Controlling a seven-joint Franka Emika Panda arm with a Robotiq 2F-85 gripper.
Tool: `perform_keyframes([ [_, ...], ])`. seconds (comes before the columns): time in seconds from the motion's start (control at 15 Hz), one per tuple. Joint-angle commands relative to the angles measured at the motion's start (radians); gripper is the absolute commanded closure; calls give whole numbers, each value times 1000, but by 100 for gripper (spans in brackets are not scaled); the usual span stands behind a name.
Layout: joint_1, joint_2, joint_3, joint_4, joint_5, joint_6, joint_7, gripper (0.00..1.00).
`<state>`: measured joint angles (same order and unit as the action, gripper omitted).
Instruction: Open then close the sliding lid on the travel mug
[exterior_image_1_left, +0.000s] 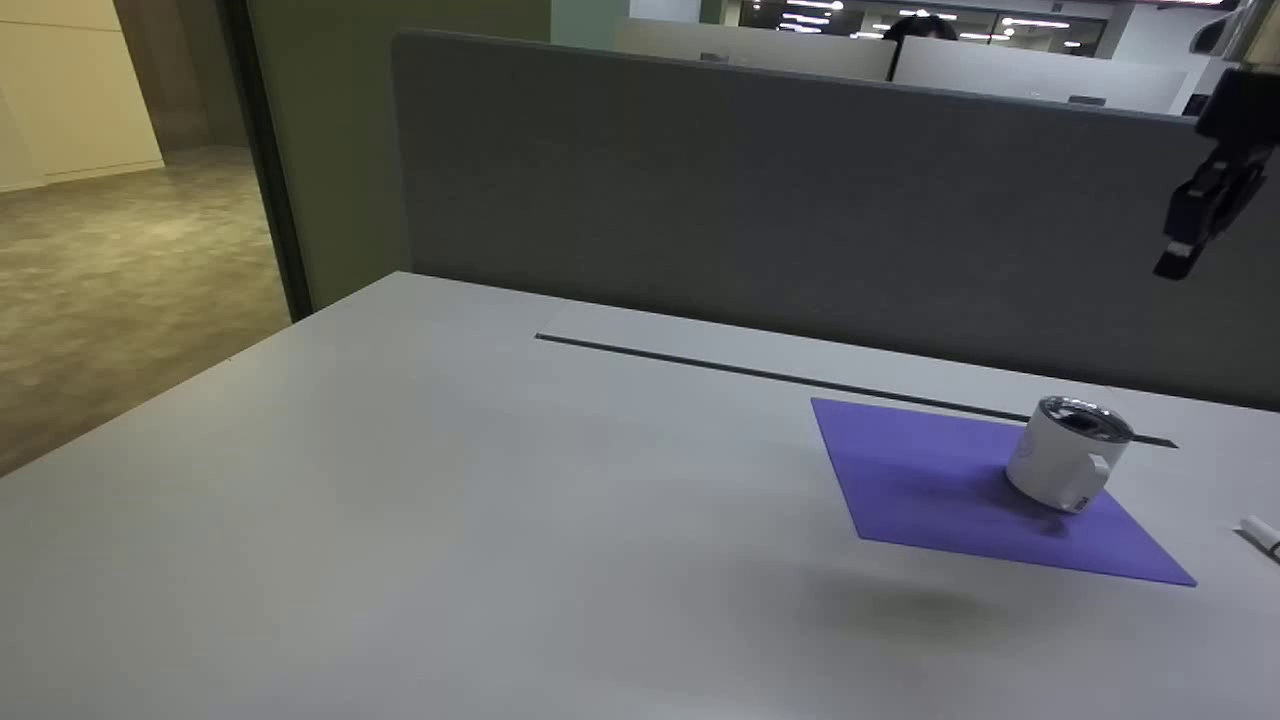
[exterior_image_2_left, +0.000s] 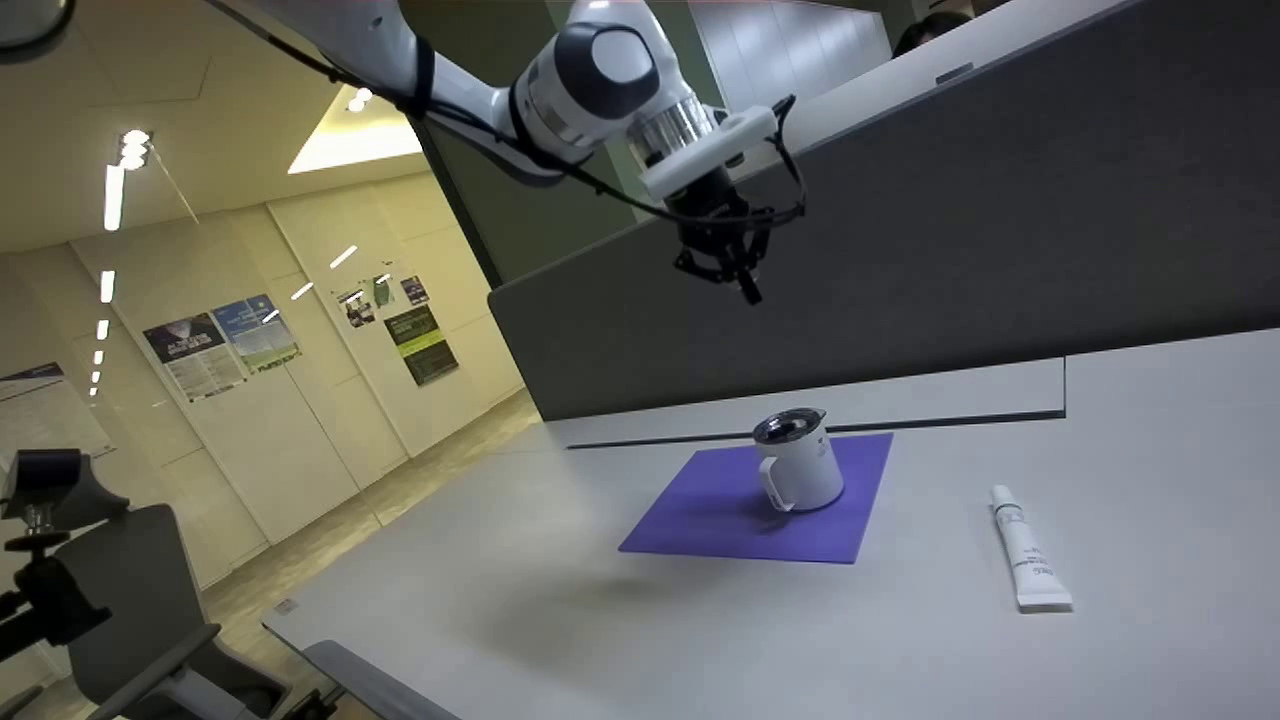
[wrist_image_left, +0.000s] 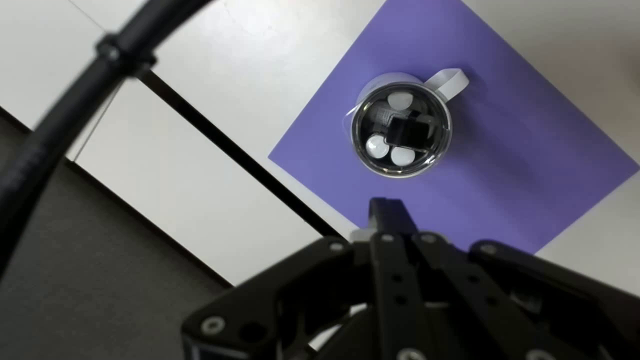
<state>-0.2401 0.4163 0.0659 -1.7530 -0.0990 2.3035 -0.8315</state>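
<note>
Wrist view: tool (wrist_image_left: 392, 216) jaws together w/ no obj held; both exterior views: mug (exterior_image_2_left: 812, 475) upright on mat (exterior_image_2_left: 690, 520), lid (exterior_image_2_left: 790, 425) on.

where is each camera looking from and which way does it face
Exterior view: off the robot, looking down across the table to the grey partition; gripper at the right edge.
Exterior view: off the robot, tilted, facing the partition and posters; arm and gripper at the top.
Wrist view: on the arm, looking down at the travel mug; fingers at the bottom, cable at left.
Both exterior views share mug, purple mat and partition.
</note>
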Motion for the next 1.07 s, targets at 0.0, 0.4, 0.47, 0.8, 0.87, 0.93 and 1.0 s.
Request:
perform_keyframes([
  [0.0,37,-63,-44,54,-15,-98,6,100],
  [0.4,74,-104,-57,142,-14,-162,11,100],
  [0.47,81,-109,-58,151,-17,-163,13,100],
  [0.8,101,-100,-73,150,-43,-142,30,100],
  [0.87,103,-89,-79,137,-54,-130,36,100],
  [0.93,104,-75,-84,124,-65,-115,44,100],
  [1.0,102,-55,-89,109,-71,-99,48,100],
])
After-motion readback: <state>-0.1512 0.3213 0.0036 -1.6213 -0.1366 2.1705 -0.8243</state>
